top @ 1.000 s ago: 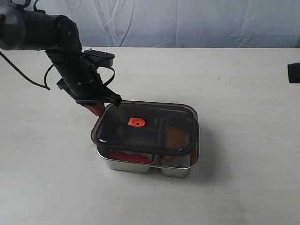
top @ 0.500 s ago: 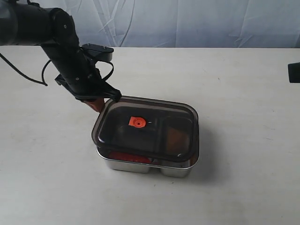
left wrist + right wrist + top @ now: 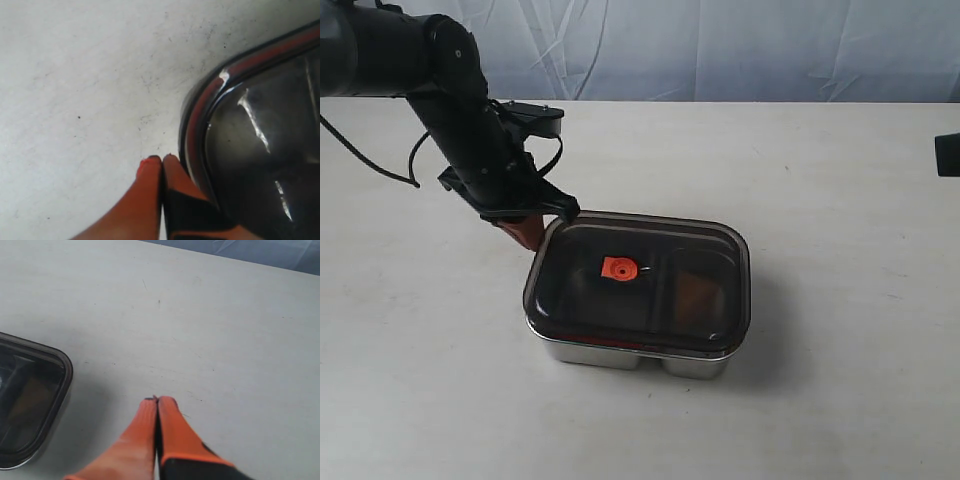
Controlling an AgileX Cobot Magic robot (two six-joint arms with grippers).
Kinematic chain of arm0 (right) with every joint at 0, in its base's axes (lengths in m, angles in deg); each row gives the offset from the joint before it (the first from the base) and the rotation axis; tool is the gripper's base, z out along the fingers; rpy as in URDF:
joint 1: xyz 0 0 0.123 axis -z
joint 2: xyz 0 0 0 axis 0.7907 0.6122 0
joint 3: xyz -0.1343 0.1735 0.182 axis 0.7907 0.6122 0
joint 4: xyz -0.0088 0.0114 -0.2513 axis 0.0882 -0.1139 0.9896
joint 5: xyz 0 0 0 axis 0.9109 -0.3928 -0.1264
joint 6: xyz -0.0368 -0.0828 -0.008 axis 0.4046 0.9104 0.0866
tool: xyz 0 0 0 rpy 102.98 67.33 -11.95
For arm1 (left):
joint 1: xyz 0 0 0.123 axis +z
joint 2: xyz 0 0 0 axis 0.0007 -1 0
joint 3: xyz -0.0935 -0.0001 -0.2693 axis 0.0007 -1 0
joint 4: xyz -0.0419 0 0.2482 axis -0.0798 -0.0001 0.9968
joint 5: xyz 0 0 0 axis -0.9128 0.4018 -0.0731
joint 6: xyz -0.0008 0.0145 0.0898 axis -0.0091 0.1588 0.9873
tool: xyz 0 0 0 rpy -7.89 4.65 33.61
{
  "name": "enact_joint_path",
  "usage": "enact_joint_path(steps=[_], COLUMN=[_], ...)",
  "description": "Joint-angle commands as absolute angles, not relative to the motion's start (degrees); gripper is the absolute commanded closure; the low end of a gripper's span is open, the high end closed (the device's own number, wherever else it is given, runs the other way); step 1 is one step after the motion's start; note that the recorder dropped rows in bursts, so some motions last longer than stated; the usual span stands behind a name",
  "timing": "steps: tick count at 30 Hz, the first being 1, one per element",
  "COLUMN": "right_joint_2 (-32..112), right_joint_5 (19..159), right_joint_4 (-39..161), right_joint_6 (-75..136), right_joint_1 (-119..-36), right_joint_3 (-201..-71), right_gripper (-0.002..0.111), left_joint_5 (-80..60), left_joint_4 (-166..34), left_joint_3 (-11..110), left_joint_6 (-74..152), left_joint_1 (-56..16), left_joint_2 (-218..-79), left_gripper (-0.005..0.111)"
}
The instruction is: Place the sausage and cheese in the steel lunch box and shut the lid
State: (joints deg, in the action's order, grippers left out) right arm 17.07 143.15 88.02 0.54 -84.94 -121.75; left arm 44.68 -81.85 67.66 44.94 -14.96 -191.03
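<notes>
The steel lunch box (image 3: pixel 620 357) stands mid-table with the smoky dark lid (image 3: pixel 650 262) lying flat on it, orange valve tab (image 3: pixel 617 268) on top. A brownish-orange shape, the cheese (image 3: pixel 695 292), shows dimly through the lid on the right side. The sausage is hidden under the lid. My left gripper (image 3: pixel 528 234) (image 3: pixel 162 159) is shut with nothing in it, its tips against the lid's (image 3: pixel 260 140) far left corner. My right gripper (image 3: pixel 157 400) is shut and empty over bare table, off to the side of the lid's corner (image 3: pixel 30 390).
White tabletop (image 3: pixel 840 230) runs all round the box, with a pale cloth backdrop (image 3: pixel 720 50) behind. A dark piece of the right arm (image 3: pixel 948 155) shows at the exterior view's right edge. The left arm (image 3: pixel 450 90) reaches in from the upper left.
The lid, raised and tilted over the box a second ago, has come down and sits flat on it. The red gap under its front edge has closed. The left gripper stays at the corner.
</notes>
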Motion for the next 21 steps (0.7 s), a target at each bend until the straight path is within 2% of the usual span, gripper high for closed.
enact_joint_path(steps=[1, 21], right_joint_2=[17.07, 17.07], right_joint_5=[142.80, 142.80], right_joint_4=[88.80, 88.80], right_joint_6=[0.69, 0.69], right_joint_1=[-84.97, -84.97], right_joint_3=[-121.43, -121.43], right_gripper=[0.109, 0.109], left_joint_5=[46.53, 47.64], left_joint_4=[-82.95, -81.08], left_joint_3=[67.82, 67.82], left_joint_6=[45.14, 43.51], left_joint_1=[-15.05, -15.05], left_joint_2=[-190.35, -190.26], left_gripper=[0.107, 0.107])
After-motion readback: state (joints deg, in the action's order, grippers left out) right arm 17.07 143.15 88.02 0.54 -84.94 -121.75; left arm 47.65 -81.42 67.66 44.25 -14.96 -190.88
